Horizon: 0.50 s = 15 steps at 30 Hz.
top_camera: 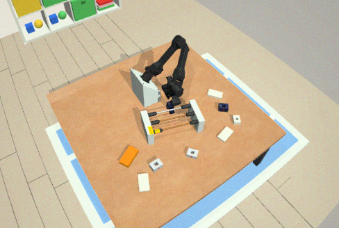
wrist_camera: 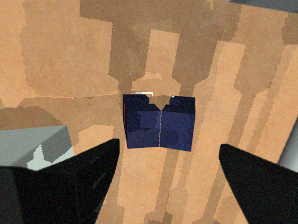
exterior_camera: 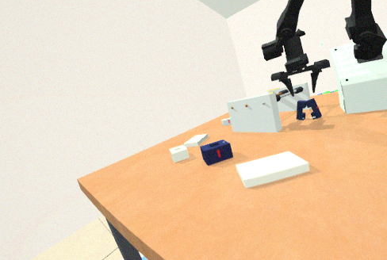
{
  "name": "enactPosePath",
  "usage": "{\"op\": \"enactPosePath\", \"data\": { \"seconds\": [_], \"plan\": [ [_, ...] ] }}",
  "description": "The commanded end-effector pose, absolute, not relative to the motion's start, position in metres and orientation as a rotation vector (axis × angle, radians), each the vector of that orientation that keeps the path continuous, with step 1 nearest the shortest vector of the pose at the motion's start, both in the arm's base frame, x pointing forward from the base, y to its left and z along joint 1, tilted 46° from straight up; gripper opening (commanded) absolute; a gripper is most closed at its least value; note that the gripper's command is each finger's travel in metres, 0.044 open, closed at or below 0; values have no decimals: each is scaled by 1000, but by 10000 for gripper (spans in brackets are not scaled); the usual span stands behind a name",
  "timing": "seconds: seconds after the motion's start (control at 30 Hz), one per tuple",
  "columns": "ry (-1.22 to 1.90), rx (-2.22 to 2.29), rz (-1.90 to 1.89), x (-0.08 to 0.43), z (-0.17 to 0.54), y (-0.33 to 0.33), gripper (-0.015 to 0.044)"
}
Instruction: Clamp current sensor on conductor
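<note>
The open split-core sensor (top_camera: 169, 106) (exterior_camera: 314, 106) (wrist_camera: 142, 131) is dark navy and stands on the table like an arch, its two halves spread downward, beside the silver conductor (top_camera: 168, 111). A red mark shows on one side; I cannot make out the arrow. My gripper (exterior_camera: 304, 93) (wrist_camera: 169, 147) is open and empty, above the sensor, its fingers apart on either side in the wrist view. The rack holds the silver conductor and two copper conductors (top_camera: 174, 117) (top_camera: 176, 126) between white end blocks (top_camera: 148, 131) (top_camera: 197, 117). A yellow tag (top_camera: 151, 130) sits at one end of the outer copper conductor; its lettering is unreadable.
A pale grey box (top_camera: 140, 90) (exterior_camera: 366, 94) stands near the arm. A closed navy block (top_camera: 223, 107) (exterior_camera: 216, 153), small white blocks (top_camera: 192, 153) (top_camera: 156, 165) (top_camera: 236, 119), white slabs (top_camera: 215, 94) (top_camera: 225, 133) (top_camera: 143, 182) and an orange slab (top_camera: 128, 156) lie around the rack.
</note>
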<state>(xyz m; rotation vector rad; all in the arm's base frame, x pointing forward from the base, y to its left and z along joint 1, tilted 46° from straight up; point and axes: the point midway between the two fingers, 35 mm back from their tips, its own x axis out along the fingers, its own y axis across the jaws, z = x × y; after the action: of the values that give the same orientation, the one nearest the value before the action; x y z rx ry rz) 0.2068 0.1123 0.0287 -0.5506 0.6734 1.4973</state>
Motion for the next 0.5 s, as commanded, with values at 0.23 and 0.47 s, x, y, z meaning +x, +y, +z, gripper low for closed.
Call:
{"op": "enactPosePath", "data": {
  "seconds": [0.23, 0.47],
  "plan": [
    [677, -538, 1504, 203, 16, 127, 320],
    [675, -534, 1506, 201, 10, 135, 320]
  ]
}}
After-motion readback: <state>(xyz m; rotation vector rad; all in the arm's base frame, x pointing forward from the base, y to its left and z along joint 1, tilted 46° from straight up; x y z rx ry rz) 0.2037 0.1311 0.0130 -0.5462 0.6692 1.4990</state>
